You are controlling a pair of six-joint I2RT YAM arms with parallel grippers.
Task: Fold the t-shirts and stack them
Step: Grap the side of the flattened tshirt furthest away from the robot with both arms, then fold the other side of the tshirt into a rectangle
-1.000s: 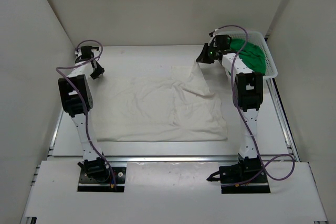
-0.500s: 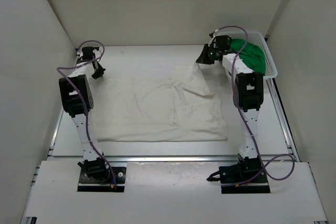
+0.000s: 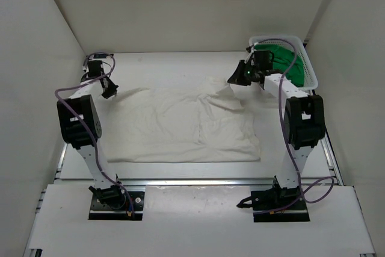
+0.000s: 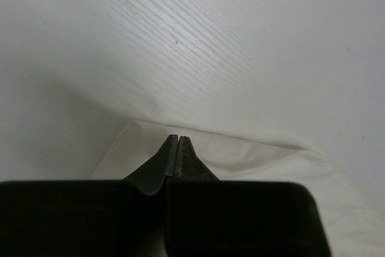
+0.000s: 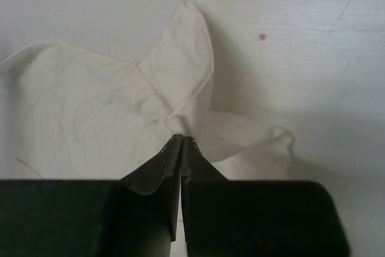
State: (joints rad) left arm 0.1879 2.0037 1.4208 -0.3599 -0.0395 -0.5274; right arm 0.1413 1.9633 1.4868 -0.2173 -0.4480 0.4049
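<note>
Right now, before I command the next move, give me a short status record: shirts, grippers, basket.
white t-shirt: spread on the table, wrinkled, not yet folded
left gripper: shut on the white t-shirt's far left corner
right gripper: shut on its far right corner, cloth bunched there
green t-shirt: crumpled inside the basket
basket: far right corner of the table, beside the right arm
</note>
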